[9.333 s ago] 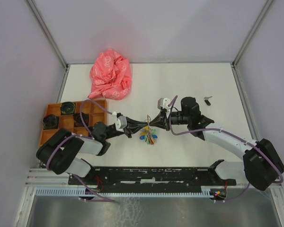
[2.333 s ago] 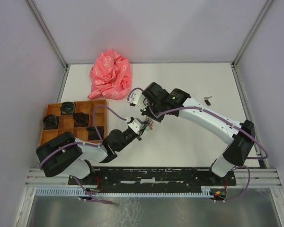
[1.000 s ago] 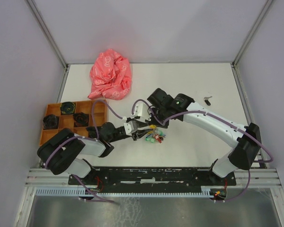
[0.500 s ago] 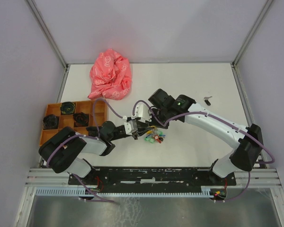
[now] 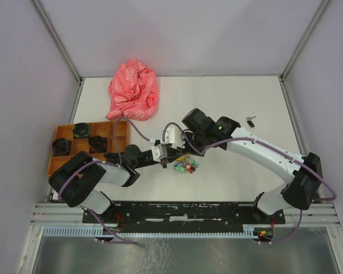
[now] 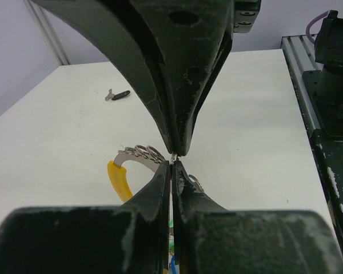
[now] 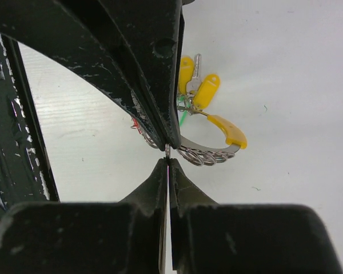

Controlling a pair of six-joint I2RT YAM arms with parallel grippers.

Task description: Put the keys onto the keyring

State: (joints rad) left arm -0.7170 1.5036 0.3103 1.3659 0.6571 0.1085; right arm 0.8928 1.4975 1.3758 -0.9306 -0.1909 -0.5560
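One black-headed key (image 5: 250, 120) lies flat on the white table (image 5: 228, 97), far R side, well apart from the rest and from both claws. The other task key has a red head, and a red tag w/ a white label shows in the bunch at the keyring, but I can't tell if it's that key.

The keyring (image 7: 208, 153) is near table centre, btwn the two arms. It's a curved silver piece w/ small wire loops along it. Yellow tags (image 7: 207, 90), a silver key blade (image 7: 196, 67) and green + blue bits are bunched at it. Can't tell whether the bunch rests on the table or hangs just above.

L claw (image 6: 171, 165) is closed, tips pinching a thin silver bit of the keyring. R claw (image 7: 167, 162) is closed too, tip to tip w/ the L one, nipping the same thin bit from the opp. side.

Any writing on the tags is too small to read. Pink cloth (image 5: 134, 90) w/ white print is bunched up at back L of the table; the print isn't legible.

Orange tray (image 5: 119, 137) sits at the L edge, split into compartments. Black round parts (image 5: 80, 131) sit in three of them, one each. The L arm covers the tray's near part, so contents there are hidden.
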